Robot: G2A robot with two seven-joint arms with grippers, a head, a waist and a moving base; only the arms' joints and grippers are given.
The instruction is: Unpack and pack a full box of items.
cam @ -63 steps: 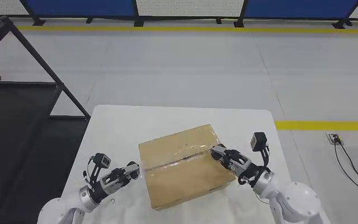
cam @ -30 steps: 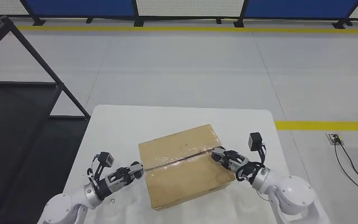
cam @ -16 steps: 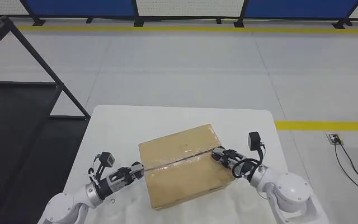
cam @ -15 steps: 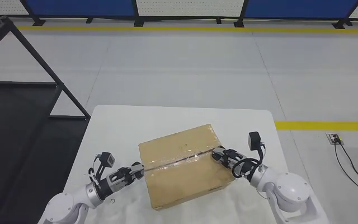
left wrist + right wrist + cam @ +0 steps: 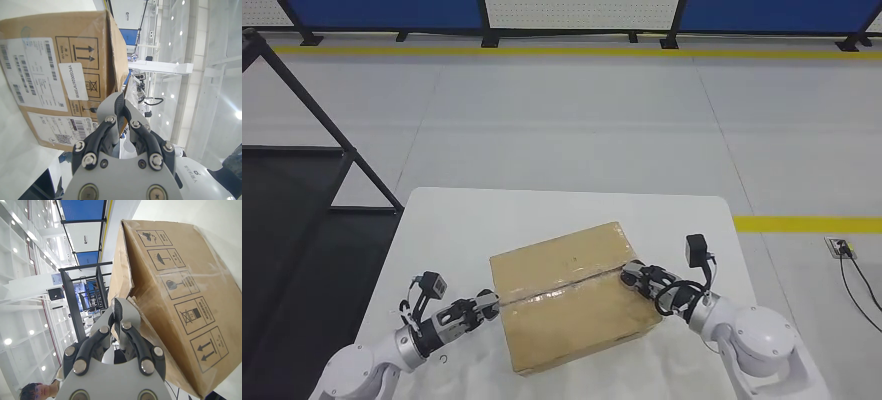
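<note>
A brown cardboard box (image 5: 567,300) with a taped top seam sits in the middle of the white table (image 5: 462,230). My left gripper (image 5: 487,303) is at the seam's left end. In the left wrist view the gripper (image 5: 122,108) is shut on the thin edge of a top flap (image 5: 122,124), beside the labelled end wall of the box (image 5: 47,75). My right gripper (image 5: 630,276) is at the seam's right end. In the right wrist view it (image 5: 116,311) is shut on a flap edge (image 5: 113,330) of the box (image 5: 179,294), which has torn tape there.
Bare tabletop lies behind the box and on both sides of it. A black metal frame (image 5: 332,150) stands off the table's far left. The floor beyond has yellow lines.
The right arm's wrist drew in closer to the box end early on. Both grippers have stayed at the seam ends, and the box has not shifted.
</note>
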